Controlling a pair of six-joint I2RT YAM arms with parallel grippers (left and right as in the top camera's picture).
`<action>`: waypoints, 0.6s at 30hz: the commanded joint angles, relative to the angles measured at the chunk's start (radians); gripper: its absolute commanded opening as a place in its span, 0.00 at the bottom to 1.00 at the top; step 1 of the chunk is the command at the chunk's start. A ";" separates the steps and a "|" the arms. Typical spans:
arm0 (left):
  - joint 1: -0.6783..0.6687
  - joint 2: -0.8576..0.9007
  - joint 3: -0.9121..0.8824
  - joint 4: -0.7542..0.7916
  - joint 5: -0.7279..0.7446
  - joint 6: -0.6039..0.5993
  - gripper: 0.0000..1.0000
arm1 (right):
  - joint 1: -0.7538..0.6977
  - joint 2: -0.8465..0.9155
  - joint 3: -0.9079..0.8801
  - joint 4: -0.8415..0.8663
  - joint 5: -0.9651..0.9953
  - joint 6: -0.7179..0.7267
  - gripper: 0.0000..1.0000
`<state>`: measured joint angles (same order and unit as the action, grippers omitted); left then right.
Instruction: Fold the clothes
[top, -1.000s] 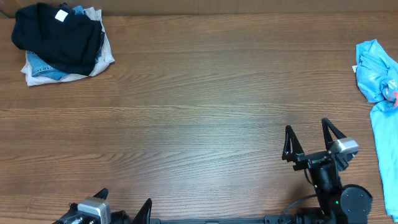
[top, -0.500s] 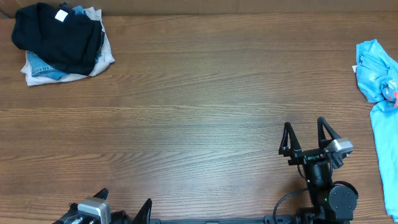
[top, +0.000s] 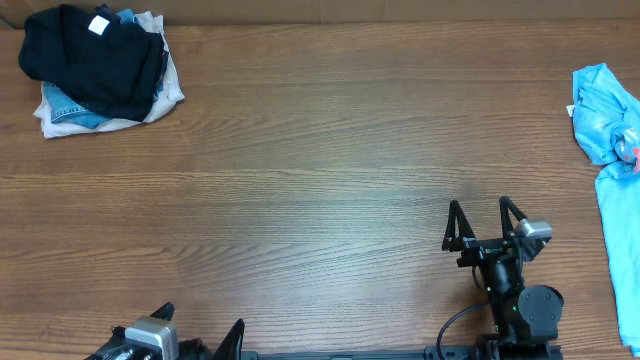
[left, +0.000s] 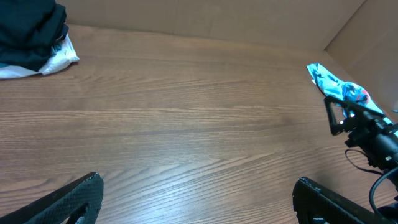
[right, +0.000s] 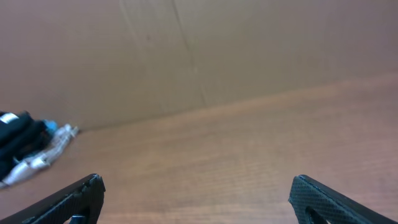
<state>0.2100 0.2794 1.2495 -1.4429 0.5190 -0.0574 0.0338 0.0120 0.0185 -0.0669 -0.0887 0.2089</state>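
Note:
A pile of clothes sits at the table's far left corner: a black T-shirt (top: 90, 55) with a small white neck label on top, over denim and white garments (top: 70, 115). The pile also shows in the left wrist view (left: 28, 28) and the right wrist view (right: 22, 140). A light blue garment (top: 610, 130) lies at the right edge; it also shows in the left wrist view (left: 339, 84). My left gripper (top: 200, 338) is open and empty at the front edge. My right gripper (top: 477, 212) is open and empty at the front right, far from both piles.
The wooden table (top: 320, 170) spreads between the two piles. A brown cardboard wall (right: 217, 50) stands along the far edge. The right arm's base (top: 520, 310) sits at the front right edge.
My right gripper has drawn back toward the front edge and a little left, still open. The left arm and the clothes have not moved.

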 joint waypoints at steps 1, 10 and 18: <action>-0.001 -0.003 -0.002 0.003 -0.006 -0.018 1.00 | 0.005 -0.009 -0.011 -0.014 0.035 -0.032 1.00; -0.001 -0.003 -0.002 0.003 -0.006 -0.018 1.00 | 0.005 -0.009 -0.011 -0.014 0.035 -0.041 1.00; -0.001 -0.003 -0.002 0.003 -0.006 -0.018 1.00 | 0.005 -0.009 -0.011 -0.014 0.035 -0.041 1.00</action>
<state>0.2100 0.2794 1.2495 -1.4429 0.5190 -0.0574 0.0334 0.0120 0.0185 -0.0837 -0.0666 0.1783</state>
